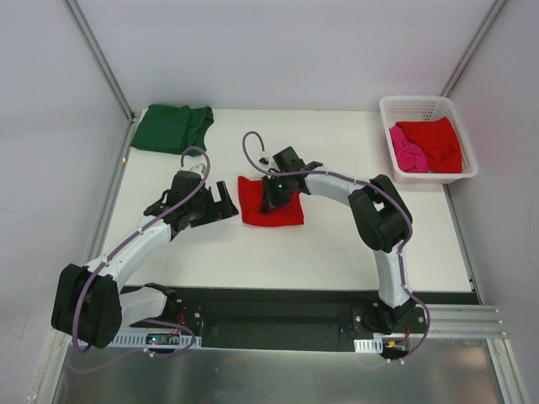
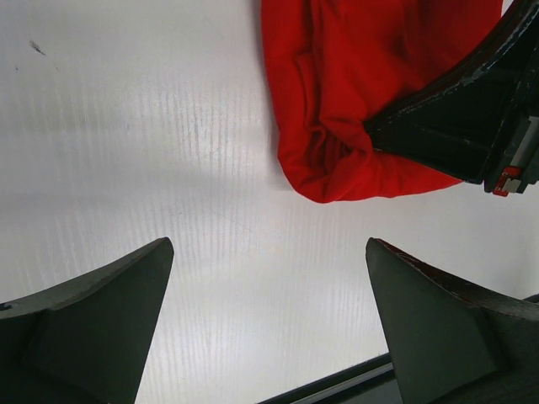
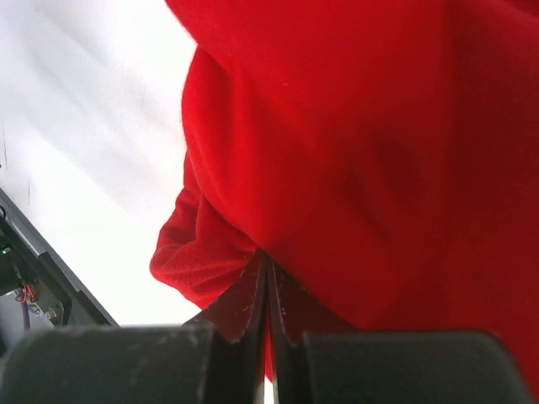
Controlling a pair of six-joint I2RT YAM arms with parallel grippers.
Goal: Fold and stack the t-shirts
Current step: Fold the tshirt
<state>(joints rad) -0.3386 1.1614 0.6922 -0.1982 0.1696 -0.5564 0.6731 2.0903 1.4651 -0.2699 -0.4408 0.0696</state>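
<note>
Sharply bent, right arm pinches the red t-shirt.

Lab booth: white panel walls, aluminium posts

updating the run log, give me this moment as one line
left fingers: open, empty | right fingers: shut on red t-shirt | green t-shirt: far left corner

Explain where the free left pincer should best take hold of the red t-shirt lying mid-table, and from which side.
Grip the rounded corner of the red t-shirt, coming in low from the shirt's left side, which the open left pincer faces. The folded layers bulge there, giving thick cloth to pinch, and the right pincer, shut on the shirt, blocks the middle.
</note>
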